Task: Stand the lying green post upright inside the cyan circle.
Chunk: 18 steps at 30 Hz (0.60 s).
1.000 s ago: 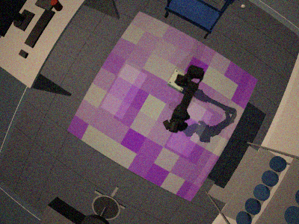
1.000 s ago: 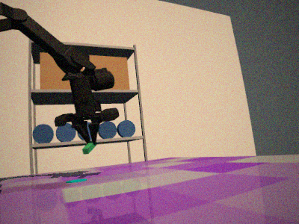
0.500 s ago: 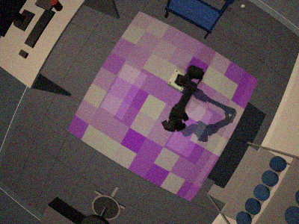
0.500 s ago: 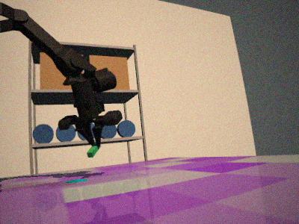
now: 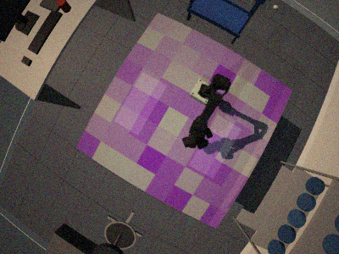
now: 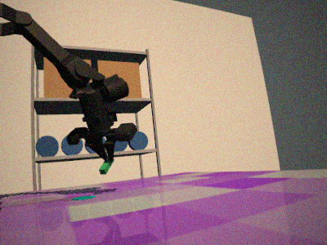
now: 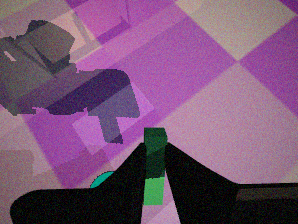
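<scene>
The green post (image 6: 105, 167) (image 7: 153, 191) is held between the fingertips of my gripper (image 6: 109, 160) (image 7: 154, 147), which is shut on it. In the exterior view the post is in the air above the mat and looks tilted, with one end toward that camera. The cyan circle (image 6: 83, 198) (image 7: 103, 179) lies flat on the mat, below and left of the post in that view. In the wrist view the circle is left of the post, partly hidden by the left finger. The top view shows neither post nor circle; the fingertips cannot be made out there.
The arm (image 5: 208, 111) (image 6: 51, 45) reaches over the patchwork mat (image 5: 152, 158) (image 6: 245, 204) from its pale base plate (image 5: 197, 91). Its shadow (image 5: 250, 116) (image 7: 95, 92) falls on the mat. A shelf rack (image 6: 149, 100) with blue balls stands behind, and a blue cart (image 5: 220, 14) stands beyond the mat.
</scene>
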Available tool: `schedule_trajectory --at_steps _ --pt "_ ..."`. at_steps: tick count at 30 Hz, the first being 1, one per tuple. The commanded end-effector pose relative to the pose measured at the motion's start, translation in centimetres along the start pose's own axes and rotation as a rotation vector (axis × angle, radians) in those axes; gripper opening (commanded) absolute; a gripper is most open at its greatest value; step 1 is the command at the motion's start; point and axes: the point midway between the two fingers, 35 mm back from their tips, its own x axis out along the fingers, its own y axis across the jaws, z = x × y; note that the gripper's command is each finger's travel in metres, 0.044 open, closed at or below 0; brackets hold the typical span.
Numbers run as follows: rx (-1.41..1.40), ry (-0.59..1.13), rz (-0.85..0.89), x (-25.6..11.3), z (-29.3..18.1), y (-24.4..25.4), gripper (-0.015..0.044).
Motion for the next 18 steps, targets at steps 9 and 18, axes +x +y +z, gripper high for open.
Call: schedule_trajectory --at_steps 9,18 --pt "0.026 -0.090 0.006 0.30 0.15 -0.56 0.0022" --pt "0.039 -0.153 0.010 0.40 0.23 -0.90 0.0022"
